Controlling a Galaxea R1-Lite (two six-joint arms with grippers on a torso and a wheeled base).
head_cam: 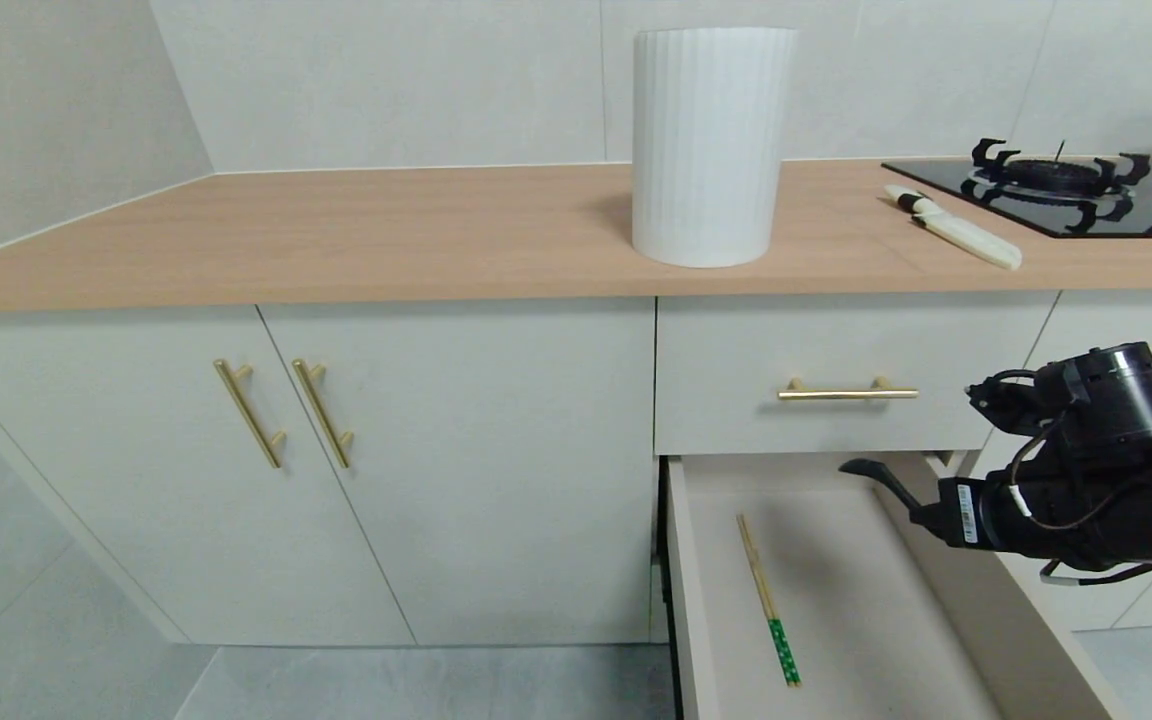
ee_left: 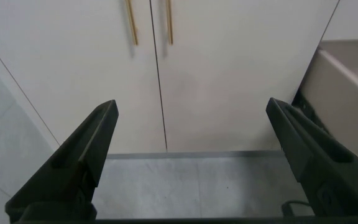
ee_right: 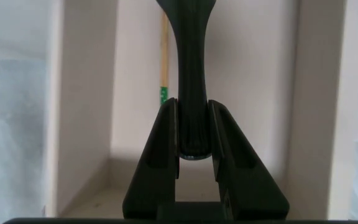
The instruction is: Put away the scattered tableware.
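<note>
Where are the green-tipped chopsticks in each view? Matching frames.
Head: chopsticks lie on the open drawer's floor, lower right of centre.
Left wrist: not in it.
Right wrist: chopsticks on the drawer floor, beyond the dark utensil the right gripper holds.
Shared landmark: the open drawer.

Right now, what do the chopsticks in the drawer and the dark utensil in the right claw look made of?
The chopsticks: likely bamboo or wood, going by the pale tan matte shafts, with green dotted ends that look painted. The utensil in the right claw: dark, smooth and slightly glossy, so probably plastic or a lacquered piece; the look leaves that open.
</note>
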